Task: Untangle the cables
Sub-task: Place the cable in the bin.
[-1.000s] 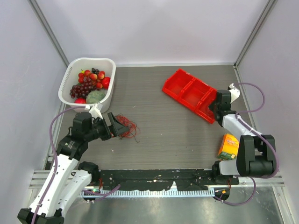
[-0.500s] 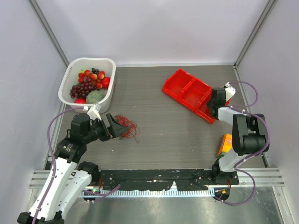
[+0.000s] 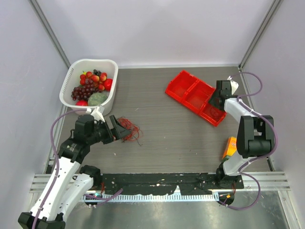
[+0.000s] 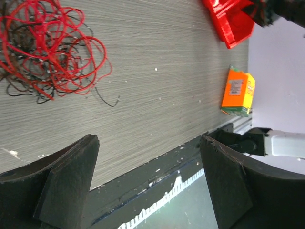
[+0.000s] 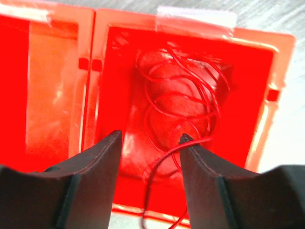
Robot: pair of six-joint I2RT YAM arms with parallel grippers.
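The cables are a small tangle of thin red and dark wires on the table at the left; in the left wrist view the cables lie ahead of my fingers, untouched. My left gripper is open right beside the tangle, and the left gripper shows nothing between its jaws. My right gripper hovers over the red tray. In the right wrist view the right gripper is open above one loose red wire coiled in a tray compartment. A strand of it hangs over the right fingertip.
A white basket of fruit stands at the back left. An orange box lies near the right arm's base, and the orange box shows by the table's front rail. The tray rim frames the compartment.
My right gripper has opened and moved farther back over the tray, with the red wire now lying in the compartment. The left arm has barely moved.
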